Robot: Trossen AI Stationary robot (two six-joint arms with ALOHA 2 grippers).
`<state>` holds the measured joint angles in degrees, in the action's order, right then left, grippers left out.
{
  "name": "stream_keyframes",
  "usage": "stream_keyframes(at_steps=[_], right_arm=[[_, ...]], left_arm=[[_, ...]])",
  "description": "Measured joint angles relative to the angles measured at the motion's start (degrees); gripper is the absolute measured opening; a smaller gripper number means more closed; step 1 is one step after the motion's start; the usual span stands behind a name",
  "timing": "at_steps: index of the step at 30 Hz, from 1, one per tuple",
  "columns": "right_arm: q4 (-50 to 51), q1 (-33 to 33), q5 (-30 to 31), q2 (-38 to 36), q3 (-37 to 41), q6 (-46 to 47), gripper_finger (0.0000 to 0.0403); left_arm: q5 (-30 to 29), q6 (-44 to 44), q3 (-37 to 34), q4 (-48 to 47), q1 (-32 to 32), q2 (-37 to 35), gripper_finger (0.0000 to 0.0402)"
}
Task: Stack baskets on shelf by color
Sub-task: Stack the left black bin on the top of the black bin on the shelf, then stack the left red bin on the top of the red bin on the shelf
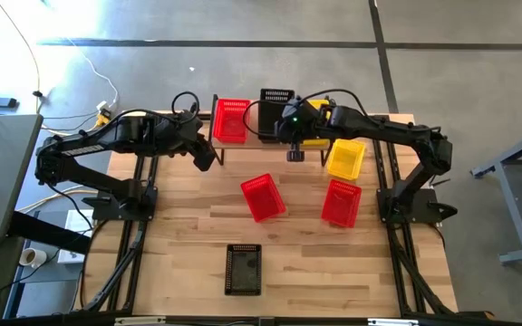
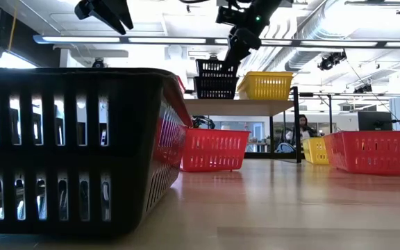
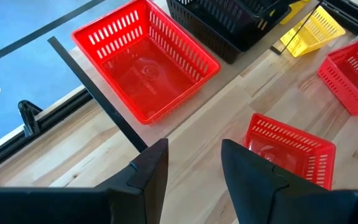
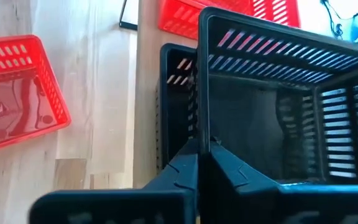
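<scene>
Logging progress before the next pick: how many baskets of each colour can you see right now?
Red baskets: 3
Yellow baskets: 2
Black baskets: 3, the last held by the right gripper
Total: 8

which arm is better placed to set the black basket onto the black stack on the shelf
Right. Its pincer is shut on the black plastic mesh basket, held over the black stack on the wood-topped shelf. The left pincer hangs open and empty beside the shelf.
</scene>
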<state>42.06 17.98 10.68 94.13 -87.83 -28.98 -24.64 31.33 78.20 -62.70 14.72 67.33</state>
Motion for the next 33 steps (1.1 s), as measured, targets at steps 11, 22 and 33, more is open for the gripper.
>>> stream_keyframes(at_steps=[11,22,33], right_arm=[[-1.6,0.4,0.2,0.0,-1.0,0.6,0.0097],[3.1,-0.1,-0.1,0.0,-6.9,7.3,0.0096],[11.8,-3.6,2.8,0.0,-14.7,22.2,0.0096]], left_arm=[[0.0,-0.1,0.0,0.0,0.0,0.0,0.014],[0.1,-0.4,0.0,-0.1,0.0,0.0,0.014],[4.1,-0.5,0.0,0.0,-0.2,0.3,0.014]])
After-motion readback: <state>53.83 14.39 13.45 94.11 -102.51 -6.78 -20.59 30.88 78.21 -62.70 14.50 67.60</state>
